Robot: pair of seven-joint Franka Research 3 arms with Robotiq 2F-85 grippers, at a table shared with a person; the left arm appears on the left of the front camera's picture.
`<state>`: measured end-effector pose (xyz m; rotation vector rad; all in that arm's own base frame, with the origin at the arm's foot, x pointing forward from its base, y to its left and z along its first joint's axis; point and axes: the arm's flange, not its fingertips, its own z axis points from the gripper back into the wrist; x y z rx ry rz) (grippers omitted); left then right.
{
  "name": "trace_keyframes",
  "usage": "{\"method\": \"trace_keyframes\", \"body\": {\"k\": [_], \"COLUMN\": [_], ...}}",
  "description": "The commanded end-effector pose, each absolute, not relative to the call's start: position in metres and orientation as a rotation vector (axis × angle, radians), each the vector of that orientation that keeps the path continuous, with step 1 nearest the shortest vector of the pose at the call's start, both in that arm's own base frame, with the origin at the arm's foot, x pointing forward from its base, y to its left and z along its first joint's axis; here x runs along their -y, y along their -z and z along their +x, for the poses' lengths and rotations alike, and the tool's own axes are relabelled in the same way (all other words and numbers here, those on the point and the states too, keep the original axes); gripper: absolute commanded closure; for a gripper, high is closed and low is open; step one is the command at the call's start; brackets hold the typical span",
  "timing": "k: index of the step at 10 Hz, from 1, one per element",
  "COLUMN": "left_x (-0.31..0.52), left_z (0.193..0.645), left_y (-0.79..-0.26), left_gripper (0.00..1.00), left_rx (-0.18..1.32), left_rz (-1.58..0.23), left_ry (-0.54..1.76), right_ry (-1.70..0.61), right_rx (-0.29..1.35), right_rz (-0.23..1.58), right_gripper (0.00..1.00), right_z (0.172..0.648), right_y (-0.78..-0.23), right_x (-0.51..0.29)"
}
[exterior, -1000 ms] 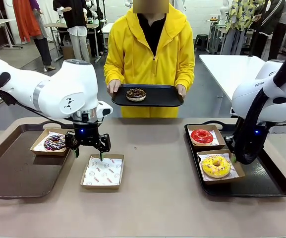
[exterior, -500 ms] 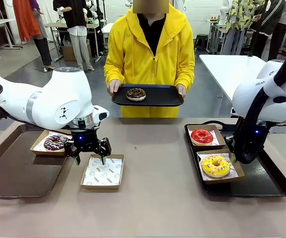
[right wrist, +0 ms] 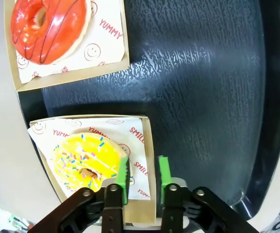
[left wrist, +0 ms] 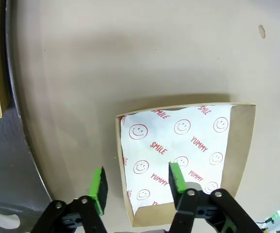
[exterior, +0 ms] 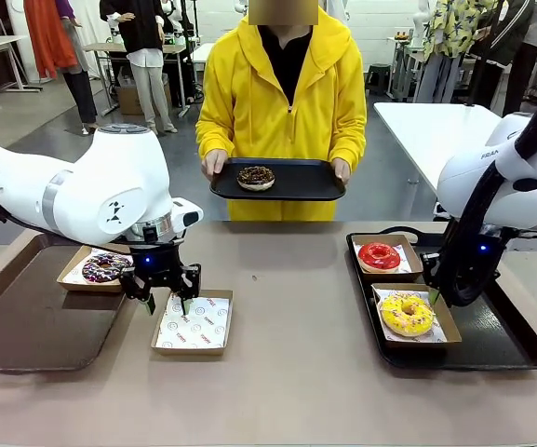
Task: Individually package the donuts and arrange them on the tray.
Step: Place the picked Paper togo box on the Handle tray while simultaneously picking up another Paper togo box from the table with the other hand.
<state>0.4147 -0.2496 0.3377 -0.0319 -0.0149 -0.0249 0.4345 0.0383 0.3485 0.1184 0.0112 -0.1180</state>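
Note:
The red glazed donut and the yellow sprinkled donut each lie in a paper-lined box on the right black tray. My right gripper is open astride the right wall of the yellow donut's box. The purple-white donut sits boxed on the left tray. My left gripper stands low over an empty box, its fingers open astride the box's side wall and apart from it. A person holds a small tray bearing the dark chocolate donut.
The empty box lies on the bare tabletop just right of the left tray's rim. The red donut's box is behind the yellow one. The right tray's outer half is bare. The person stands at the far edge, centre.
My left gripper has dropped to the empty box and its fingers have narrowed around the wall. The yellow donut's box has turned slightly on the right tray.

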Motion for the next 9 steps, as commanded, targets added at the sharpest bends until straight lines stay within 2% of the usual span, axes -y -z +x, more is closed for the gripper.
{"method": "trace_keyframes", "body": {"k": [1, 2, 3, 9], "left_x": [0.252, 0.254, 0.254, 0.255], "left_z": [0.413, 0.414, 0.415, 0.417], "left_y": [-0.333, -0.328, -0.327, -0.33], "left_gripper": [0.73, 0.82, 1.0, 1.0], "left_rx": [-0.024, -0.043, -0.048, -0.054], "left_rz": [0.008, 0.021, 0.024, 0.025], "left_ry": [0.021, 0.032, 0.036, 0.031], "right_ry": [0.103, 0.102, 0.101, 0.11], "right_rx": [-0.029, -0.032, -0.035, -0.022], "right_rz": [0.167, 0.172, 0.175, 0.21], "right_gripper": [0.0, 0.0, 0.0, 0.0], "right_z": [0.439, 0.439, 0.439, 0.435], "right_y": [-0.348, -0.348, -0.348, -0.359], "right_x": [-0.034, -0.034, -0.034, -0.027]}}
